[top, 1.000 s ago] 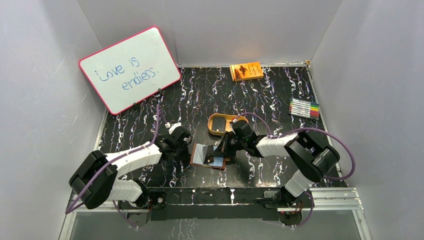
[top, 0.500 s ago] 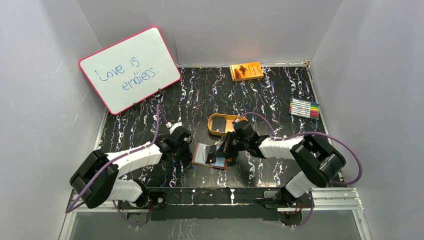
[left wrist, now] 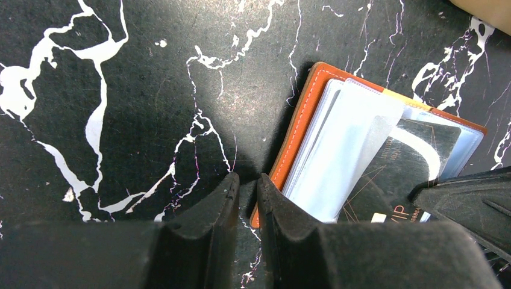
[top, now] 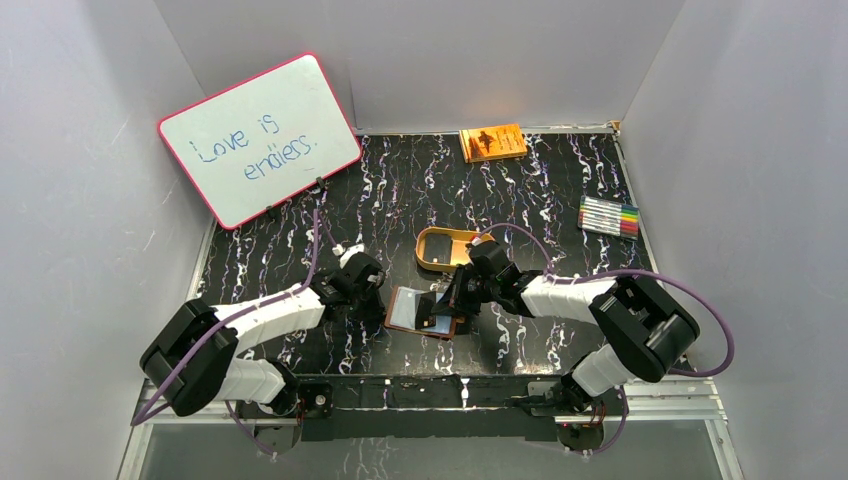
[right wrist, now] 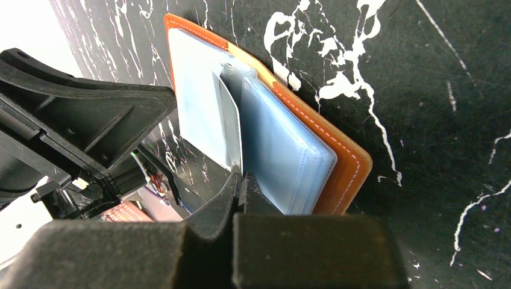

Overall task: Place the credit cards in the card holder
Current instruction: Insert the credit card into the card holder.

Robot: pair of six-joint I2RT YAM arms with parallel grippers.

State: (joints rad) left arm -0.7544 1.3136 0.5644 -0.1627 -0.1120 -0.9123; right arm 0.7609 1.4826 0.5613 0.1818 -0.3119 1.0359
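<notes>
The card holder (top: 405, 310) lies open at the table's (top: 300, 250) near middle, between both grippers. A dark credit card (left wrist: 398, 168) is seen among its clear sleeves (right wrist: 226, 117), judged partly inserted; another dark card is seen in the yellow tray. The right gripper (right wrist: 241, 176) is clenched at a sleeve's edge. The left gripper (left wrist: 247, 183) is barely parted at the holder's left edge; any grip cannot be told.

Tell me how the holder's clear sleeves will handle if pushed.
Probably floppy: one sleeve stands curled up off the stack. It looks glossy, so likely slick too. The open holder may slide on the smooth table unless it is pinned.
</notes>
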